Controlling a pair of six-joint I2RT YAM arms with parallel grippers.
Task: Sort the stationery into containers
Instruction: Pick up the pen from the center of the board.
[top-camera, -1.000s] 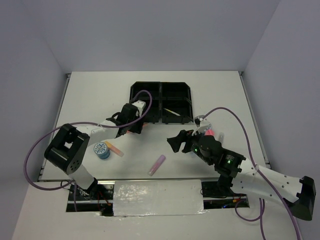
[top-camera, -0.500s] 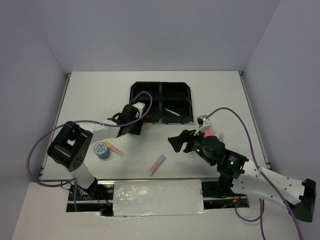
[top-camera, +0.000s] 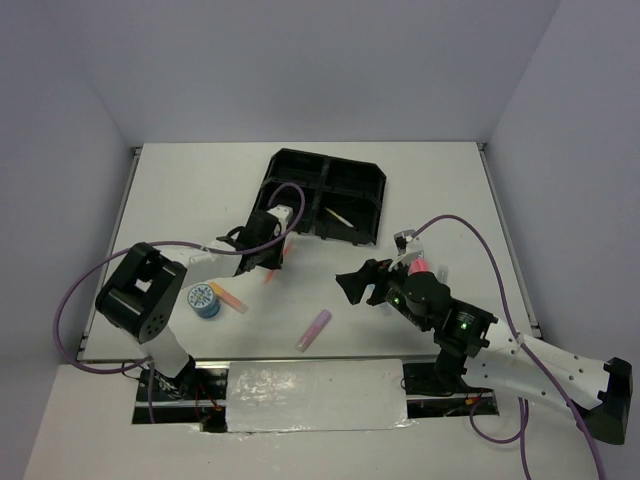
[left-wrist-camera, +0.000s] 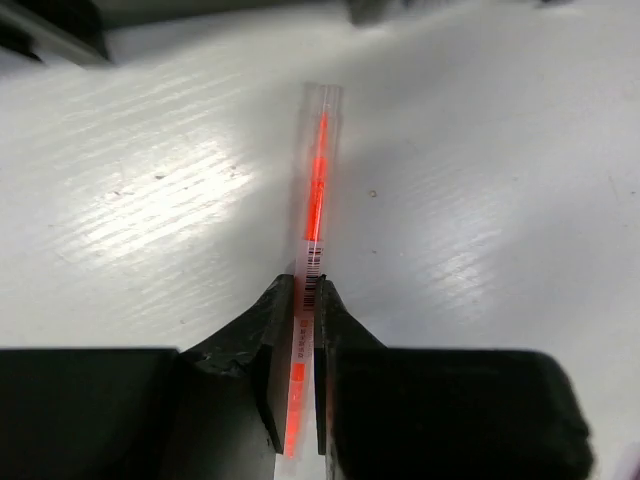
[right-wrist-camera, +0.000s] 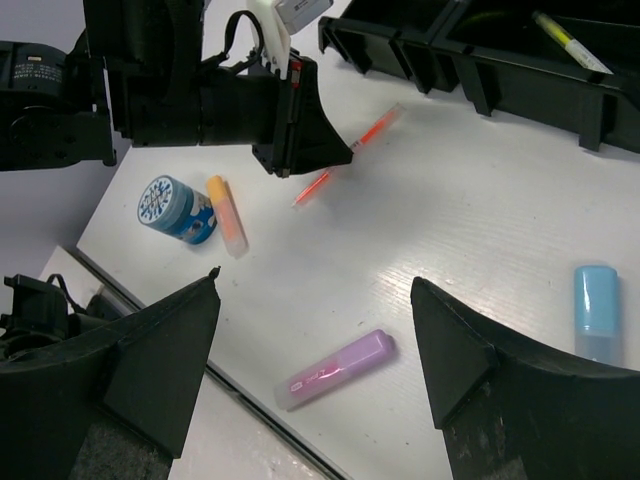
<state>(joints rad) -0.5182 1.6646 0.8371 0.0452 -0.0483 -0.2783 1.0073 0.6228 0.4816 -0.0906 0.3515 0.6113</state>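
While the left claw (left-wrist-camera: 305, 300) pinches the thin red-orange pen (left-wrist-camera: 318, 170) tight just below the black tray's (top-camera: 378, 190) lower-left corner, the right claw (right-wrist-camera: 315, 300) stands wide and empty over open surface (top-camera: 200, 190) right of centre.

light: bright, even; glare: sheen on table (left-wrist-camera: 170, 190); focus: left end effector (left-wrist-camera: 305, 292) soft
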